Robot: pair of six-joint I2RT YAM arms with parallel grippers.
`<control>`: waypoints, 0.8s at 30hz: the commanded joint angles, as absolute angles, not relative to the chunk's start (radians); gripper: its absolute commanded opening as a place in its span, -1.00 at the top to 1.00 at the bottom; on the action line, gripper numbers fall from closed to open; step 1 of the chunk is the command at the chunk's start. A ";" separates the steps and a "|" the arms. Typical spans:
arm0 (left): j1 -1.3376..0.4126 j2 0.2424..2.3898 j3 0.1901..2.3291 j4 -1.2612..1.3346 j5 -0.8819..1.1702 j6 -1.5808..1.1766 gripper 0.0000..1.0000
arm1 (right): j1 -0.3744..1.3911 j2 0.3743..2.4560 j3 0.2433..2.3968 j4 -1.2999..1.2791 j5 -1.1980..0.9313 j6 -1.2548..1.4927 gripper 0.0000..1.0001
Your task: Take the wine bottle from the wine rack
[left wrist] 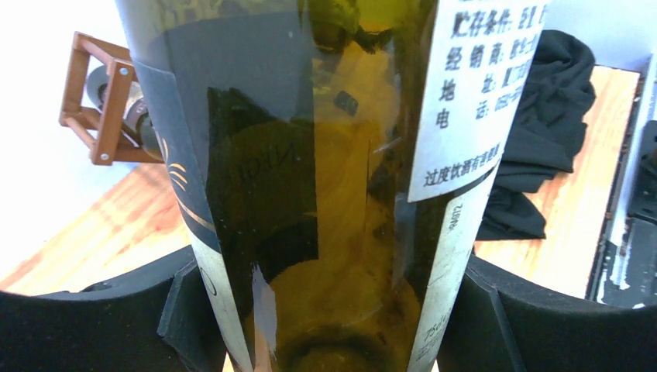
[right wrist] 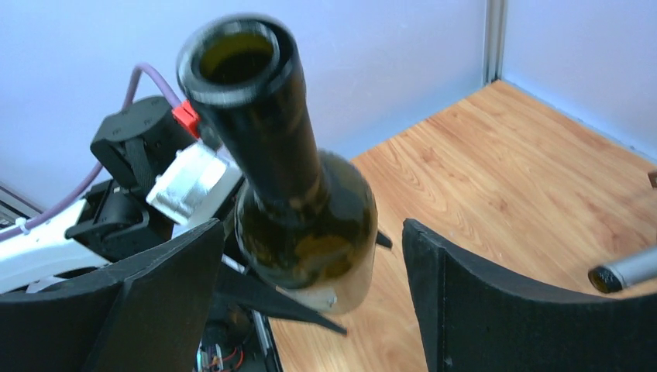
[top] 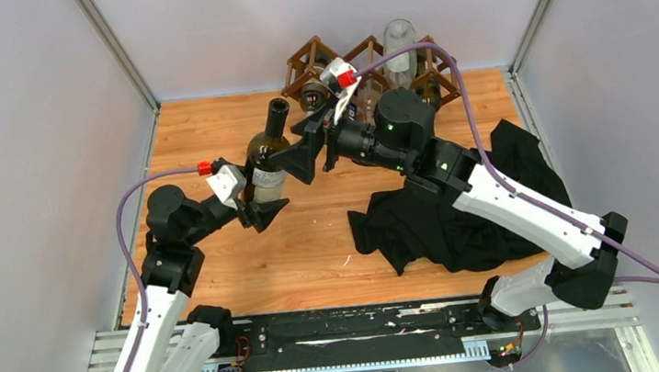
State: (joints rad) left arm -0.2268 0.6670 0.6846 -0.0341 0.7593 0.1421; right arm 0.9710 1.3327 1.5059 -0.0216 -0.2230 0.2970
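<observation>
The wine bottle [left wrist: 310,194] is glossy green glass (paper label [left wrist: 472,85]), the wine rack [left wrist: 115,108] brown wood.

You had bright, even overhead light in the top view, with only soft shadows on the wooden table [top: 314,252], while the black cloth [top: 441,225] showed as a dark mass with little detail. In your left wrist view the wall [left wrist: 31,155] was blown out to white, and the wine bottle [left wrist: 333,194] carried dark reflections. Your right wrist view went soft at the bottle's rim, and the black fingers [right wrist: 155,310] close to the lens lost detail.
</observation>
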 commanded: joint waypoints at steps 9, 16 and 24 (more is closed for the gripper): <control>-0.234 0.649 0.703 -0.070 0.847 0.135 1.00 | 0.977 1.449 1.637 0.071 -0.225 0.302 0.13; -0.233 0.666 0.732 -0.173 0.826 0.156 -0.99 | 0.984 1.468 1.664 -0.042 -0.151 0.231 1.00; -0.233 0.675 0.755 -0.194 0.809 0.130 -1.00 | 0.985 1.508 1.672 -0.104 -0.081 0.107 1.00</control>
State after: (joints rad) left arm -0.2268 0.6697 0.7231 -0.1822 0.8162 0.1410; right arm 0.9806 1.5105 1.6188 -0.1547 -0.1368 0.1814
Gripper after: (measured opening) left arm 0.997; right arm 0.359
